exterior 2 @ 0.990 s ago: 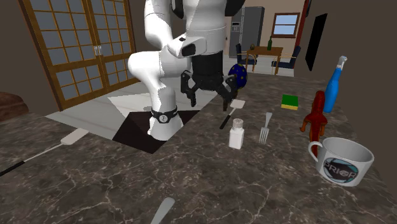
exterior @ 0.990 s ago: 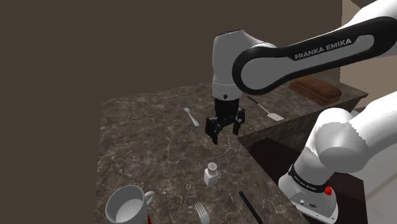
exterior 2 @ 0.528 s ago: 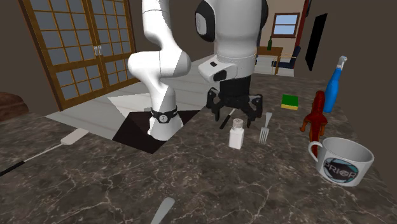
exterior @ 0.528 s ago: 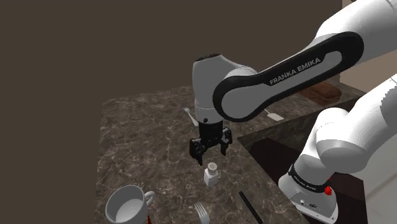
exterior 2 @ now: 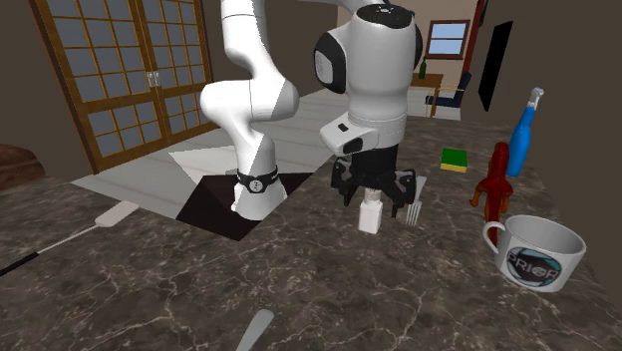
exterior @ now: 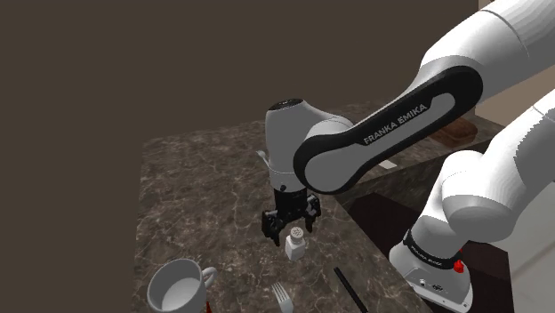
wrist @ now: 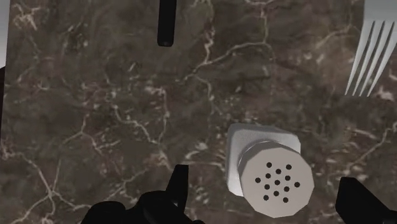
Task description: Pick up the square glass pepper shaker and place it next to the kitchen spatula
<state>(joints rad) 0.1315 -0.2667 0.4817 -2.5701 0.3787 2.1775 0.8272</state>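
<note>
Fork (wrist: 380, 13) just beside pepper shaker (wrist: 264, 170)

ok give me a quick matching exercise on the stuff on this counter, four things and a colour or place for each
1 pepper shaker
2 mug
3 spray bottle
4 fork

a blue, standing upright
b lying flat on the counter
c between the open fingers of the gripper, untouched
d white, with a dark printed band

Pairs: 1-c, 2-d, 3-a, 4-b
</note>
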